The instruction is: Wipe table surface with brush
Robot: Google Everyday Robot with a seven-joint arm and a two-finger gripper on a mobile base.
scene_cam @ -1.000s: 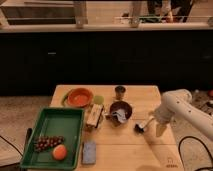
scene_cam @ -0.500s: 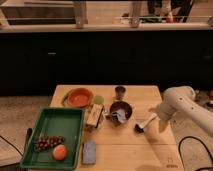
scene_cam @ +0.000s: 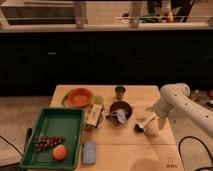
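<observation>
The table surface (scene_cam: 125, 150) is a light wooden top in the lower middle of the camera view. The brush (scene_cam: 143, 125) lies slanted near the table's right side, its dark bristle head down on the wood and its pale handle pointing up and to the right. My gripper (scene_cam: 156, 118) hangs at the end of the white arm (scene_cam: 175, 97), right at the handle end of the brush. It does not have hold of the handle.
A green tray (scene_cam: 30, 135) at front left holds grapes (scene_cam: 47, 142) and an orange fruit (scene_cam: 60, 152). Beside it lies a blue-grey block (scene_cam: 89, 151). An orange bowl (scene_cam: 79, 97), a small dark cup (scene_cam: 120, 91), a dark bowl (scene_cam: 122, 109) and a tan packet (scene_cam: 94, 115) stand mid-table.
The arm has shifted only slightly near the table's right side. Nothing else on the table has moved.
</observation>
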